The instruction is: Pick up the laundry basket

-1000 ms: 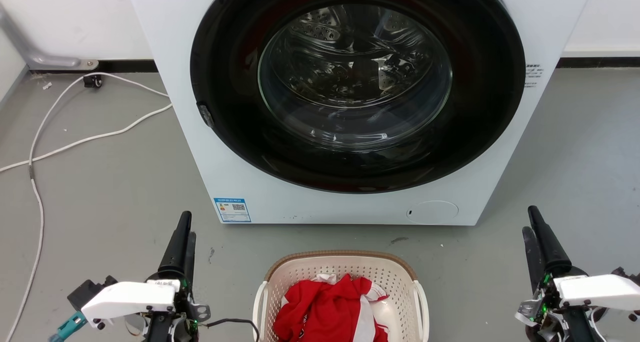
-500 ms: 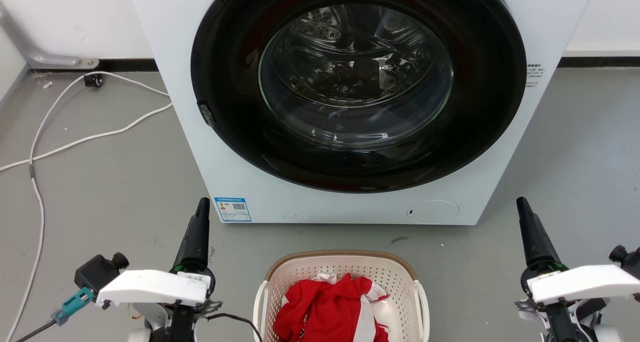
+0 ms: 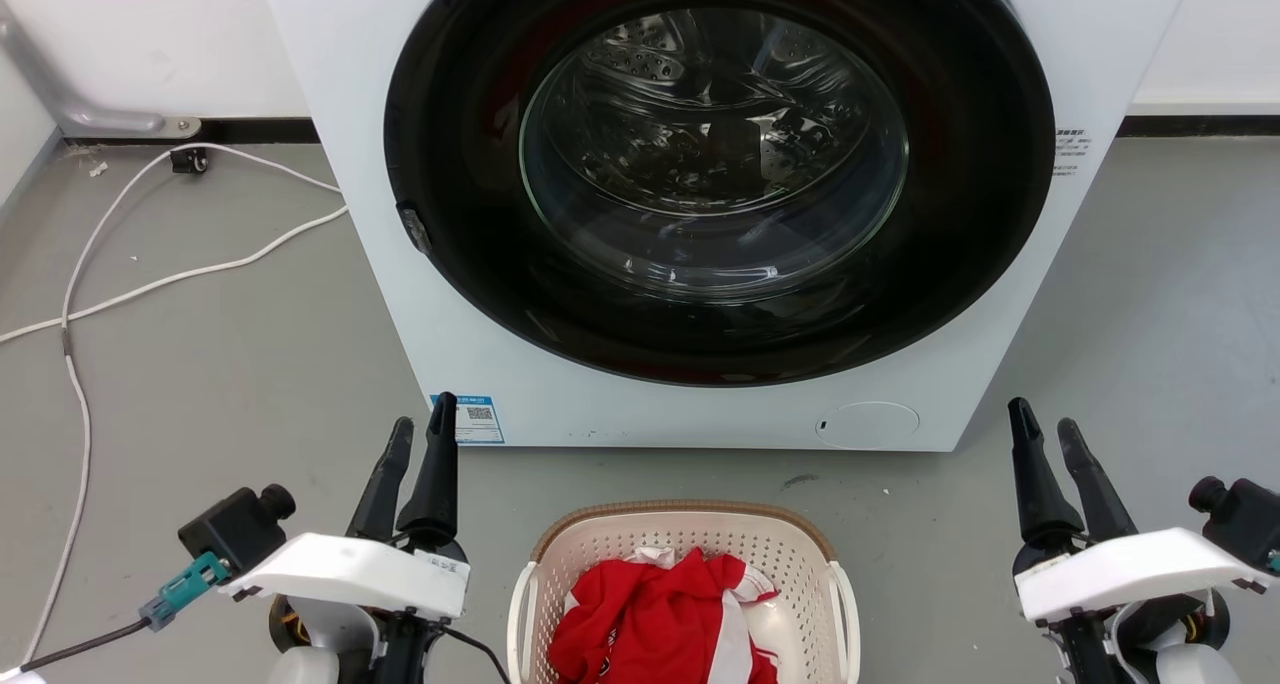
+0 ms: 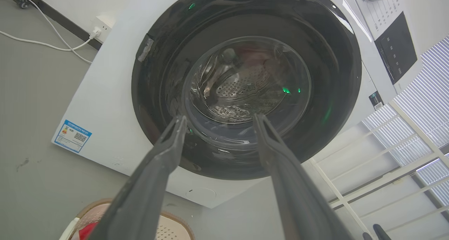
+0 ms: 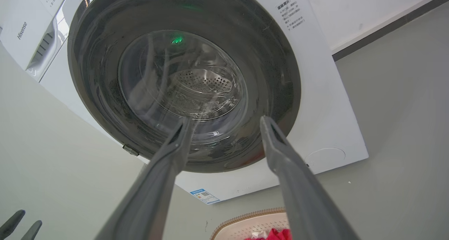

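Far left, a white cable (image 3: 150, 284) snakes across the grey floor (image 3: 200, 414), well apart from the action. Next along is the left gripper (image 3: 422, 412). Its fingers are apart with nothing between them, pointing up toward the washing machine (image 3: 640, 419) and hovering near the basket's left side. Its wrist view agrees: both fingers (image 4: 165, 155) are spread and aimed at the dark door, with the basket's rim just peeking in at the bottom corner.

Centre now: the laundry basket (image 3: 685, 510) sits on the floor just in front of the machine, between the two arms. A red garment (image 3: 650, 614) is heaped inside, and there's a white handle (image 3: 517, 604) on each side. Over on the right, the right gripper (image 3: 1043, 414) has its fingers likewise parted and empty, and it stands further out from the basket than the left one does.

By my read, nothing is gripped yet and this is the approach. What could go wrong?
- **Hitting the machine:** both grippers point at the machine, not down at the handles, so they must drop and swing inward. Reach too far forward and the tips tap the machine's front.
- **Uneven contact:** with that unequal spacing, one side could arrive first and shove or tip the basket.
- **Poor hold:** a pinch on the rim instead of a handle may slip.
- **Lopsided lift:** raise one side faster and that garment could slide out.
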### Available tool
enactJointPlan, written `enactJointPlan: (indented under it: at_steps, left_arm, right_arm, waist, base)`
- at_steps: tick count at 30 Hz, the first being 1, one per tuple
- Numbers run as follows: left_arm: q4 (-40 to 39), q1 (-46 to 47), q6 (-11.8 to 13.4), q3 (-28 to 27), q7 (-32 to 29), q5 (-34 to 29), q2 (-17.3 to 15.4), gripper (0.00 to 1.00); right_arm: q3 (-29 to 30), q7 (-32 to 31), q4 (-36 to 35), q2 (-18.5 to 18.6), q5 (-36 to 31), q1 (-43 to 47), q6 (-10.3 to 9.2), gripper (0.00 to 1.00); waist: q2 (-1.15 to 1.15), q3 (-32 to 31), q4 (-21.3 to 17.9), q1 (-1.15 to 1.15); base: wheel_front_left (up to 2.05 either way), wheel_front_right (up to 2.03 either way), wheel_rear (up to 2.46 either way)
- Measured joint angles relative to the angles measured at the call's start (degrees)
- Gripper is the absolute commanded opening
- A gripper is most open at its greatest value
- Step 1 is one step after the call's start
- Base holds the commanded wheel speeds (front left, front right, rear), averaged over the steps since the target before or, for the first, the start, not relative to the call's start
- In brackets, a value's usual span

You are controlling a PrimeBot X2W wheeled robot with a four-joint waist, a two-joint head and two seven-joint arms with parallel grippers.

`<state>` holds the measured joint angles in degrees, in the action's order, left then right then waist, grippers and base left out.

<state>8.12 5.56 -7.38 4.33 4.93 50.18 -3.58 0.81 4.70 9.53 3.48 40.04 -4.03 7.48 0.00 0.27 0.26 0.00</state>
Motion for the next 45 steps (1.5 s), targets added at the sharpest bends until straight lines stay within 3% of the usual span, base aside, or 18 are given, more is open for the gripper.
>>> enactJointPlan:
  at_steps: [22,45]
  left_arm:
    - [0.4,0.3,0.0,2.2,3.5,-19.1,0.0,1.00]
    - [0.8,0.3,0.6,2.9,6.6,-33.1,0.1,1.00]
  right_arm:
    - [-0.4,1.4,-1.4,-0.4,-17.7,1.2,0.01,1.00]
    - [-1.1,3.3,-2.9,-0.5,-28.2,2.0,0.01,1.00]
  waist:
    - [0.00,-0.1,-0.1,0.00]
    - [0.00,-0.1,-0.3,0.00]
  base:
    - [0.00,0.00,0.00]
    - [0.00,0.00,0.00]
